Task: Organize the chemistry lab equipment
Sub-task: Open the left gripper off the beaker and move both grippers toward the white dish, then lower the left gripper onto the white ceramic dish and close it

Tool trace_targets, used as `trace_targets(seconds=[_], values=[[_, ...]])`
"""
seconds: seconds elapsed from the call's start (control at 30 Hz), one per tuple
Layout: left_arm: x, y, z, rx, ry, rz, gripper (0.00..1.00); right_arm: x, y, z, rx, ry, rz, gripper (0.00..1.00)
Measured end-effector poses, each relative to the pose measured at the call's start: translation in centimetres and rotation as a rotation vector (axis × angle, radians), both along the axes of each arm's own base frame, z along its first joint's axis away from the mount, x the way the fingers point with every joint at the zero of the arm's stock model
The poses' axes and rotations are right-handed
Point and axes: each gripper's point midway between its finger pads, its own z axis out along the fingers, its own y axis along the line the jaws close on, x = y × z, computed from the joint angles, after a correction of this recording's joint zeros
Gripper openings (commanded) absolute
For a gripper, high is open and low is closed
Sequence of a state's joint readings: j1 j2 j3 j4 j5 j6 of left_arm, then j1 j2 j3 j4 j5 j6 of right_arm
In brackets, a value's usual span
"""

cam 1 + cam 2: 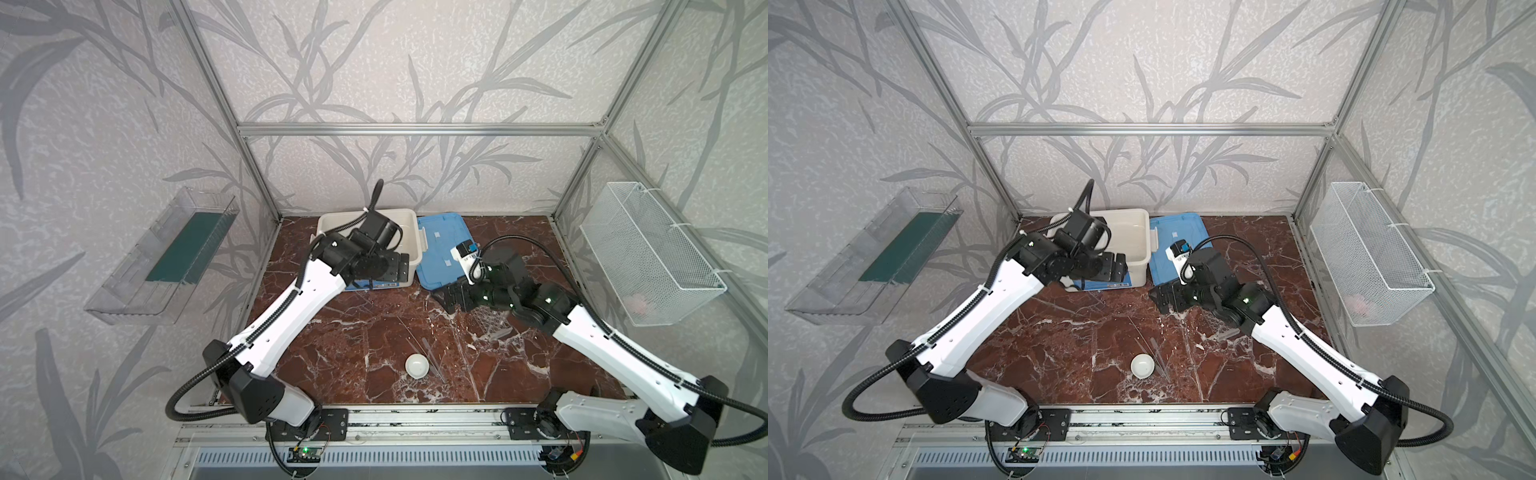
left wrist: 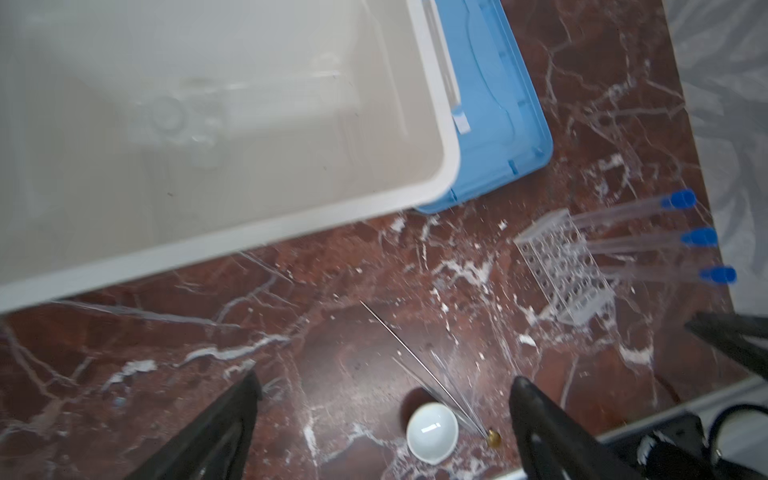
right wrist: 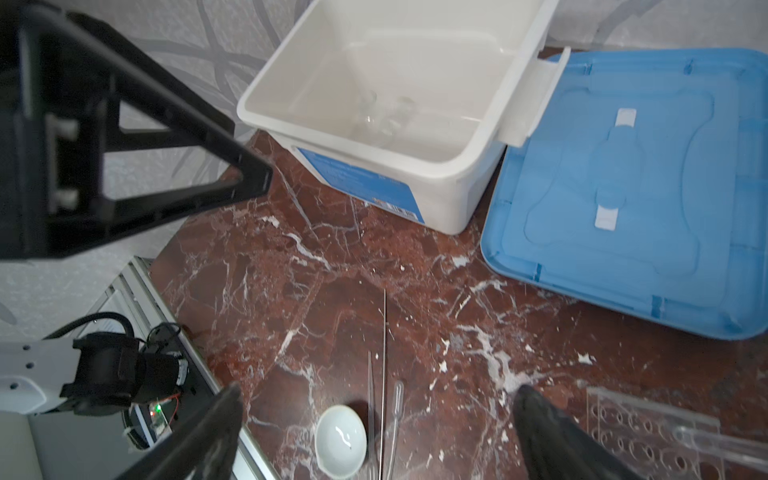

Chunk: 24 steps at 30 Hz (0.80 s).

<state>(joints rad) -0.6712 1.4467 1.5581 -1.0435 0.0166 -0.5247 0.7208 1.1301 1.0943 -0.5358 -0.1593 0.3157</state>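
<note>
Right wrist view: tub stands lidless, presumably to take glassware; a clear beaker lies inside. Left gripper and right gripper gape wide, empty.

A: White tub stands with its top open, so a drop from above is free. Clear glassware lies on its floor.
B: Right of the tub?
A: Blue lid lies flat just beside it and fills that side.
B: In front?
A: Bare marble along the tub's front wall makes a wide lane. Farther out are a white dish and thin pipettes, close together. Front-right, the rack stands upright, with test tubes sticking out.
</note>
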Motion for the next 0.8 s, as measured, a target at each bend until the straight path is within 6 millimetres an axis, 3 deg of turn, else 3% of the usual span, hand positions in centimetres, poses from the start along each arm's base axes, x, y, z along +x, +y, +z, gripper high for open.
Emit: trace_targets(seconds=[0.2, 0.4, 0.6, 0.8], values=[[-6.6, -2.2, -7.3, 0.034, 0.173, -0.048, 0.99, -3.8, -2.8, -4.0, -0.086, 0.079, 0.037, 0.96], [-10.8, -4.2, -11.6, 0.075, 0.24, -0.075, 0.99, -6.1, -3.9, -5.9, -0.112, 0.115, 0.089, 0.98], [-13.2, -4.7, -15.8, 0.113, 0.282, -0.047, 0.99, -7.4, -4.7, -7.4, -0.13, 0.142, 0.097, 0.99], [-13.6, -5.9, -19.4, 0.097, 0.321, -0.009, 0.99, -7.9, -5.1, -7.7, -0.125, 0.141, 0.097, 0.99]])
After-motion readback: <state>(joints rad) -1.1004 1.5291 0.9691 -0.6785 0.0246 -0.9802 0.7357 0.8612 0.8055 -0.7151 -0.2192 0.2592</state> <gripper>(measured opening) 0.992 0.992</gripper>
